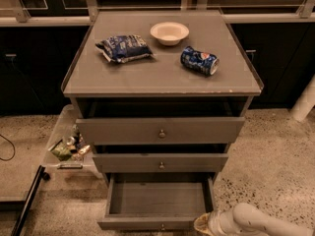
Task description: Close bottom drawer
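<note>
The bottom drawer (157,200) of the grey cabinet is pulled out and shows an empty inside. Its narrow front panel (147,224) with a small knob (162,226) sits at the lower edge of the camera view. My gripper (203,224) is at the right end of that front panel, low in the view, with the white arm (256,222) running off to the right. The gripper looks close to or touching the drawer's front right corner.
The two upper drawers (160,130) stand slightly out. On the cabinet top lie a blue chip bag (123,48), a white bowl (169,32) and a crushed blue can (199,60). A tray with small items (69,146) sits left of the cabinet. A white post (305,102) stands at the right.
</note>
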### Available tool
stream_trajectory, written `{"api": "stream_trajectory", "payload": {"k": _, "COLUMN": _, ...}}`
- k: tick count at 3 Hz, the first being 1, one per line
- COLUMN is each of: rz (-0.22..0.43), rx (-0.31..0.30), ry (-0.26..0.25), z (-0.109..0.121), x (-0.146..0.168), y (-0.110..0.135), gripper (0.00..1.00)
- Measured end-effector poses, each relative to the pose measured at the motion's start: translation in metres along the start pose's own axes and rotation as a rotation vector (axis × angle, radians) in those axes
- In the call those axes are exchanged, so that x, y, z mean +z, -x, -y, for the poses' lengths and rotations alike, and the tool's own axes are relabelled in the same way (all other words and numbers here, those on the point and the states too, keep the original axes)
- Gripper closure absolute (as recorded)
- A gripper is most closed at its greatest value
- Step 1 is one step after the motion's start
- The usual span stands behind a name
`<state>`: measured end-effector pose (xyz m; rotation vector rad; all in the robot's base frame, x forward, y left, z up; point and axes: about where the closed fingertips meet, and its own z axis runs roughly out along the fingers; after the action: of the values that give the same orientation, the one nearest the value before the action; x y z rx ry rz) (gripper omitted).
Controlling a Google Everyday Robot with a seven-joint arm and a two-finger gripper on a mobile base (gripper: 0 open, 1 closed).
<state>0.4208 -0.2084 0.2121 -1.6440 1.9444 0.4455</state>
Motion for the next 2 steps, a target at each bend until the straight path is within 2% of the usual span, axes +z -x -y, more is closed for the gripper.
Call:
{"api": "stream_trajectory", "payload": {"k": 1, "rz": 0.008, "rx": -0.048, "ry": 0.024, "z": 0.001, "x": 0.021, "y": -0.01, "gripper": 1.0}}
{"api": "stream_trajectory", "payload": {"k": 2, "rz": 0.013, "rx": -0.069, "ry": 0.038, "z": -0.001, "x": 0.033, "y": -0.016, "gripper": 1.0}}
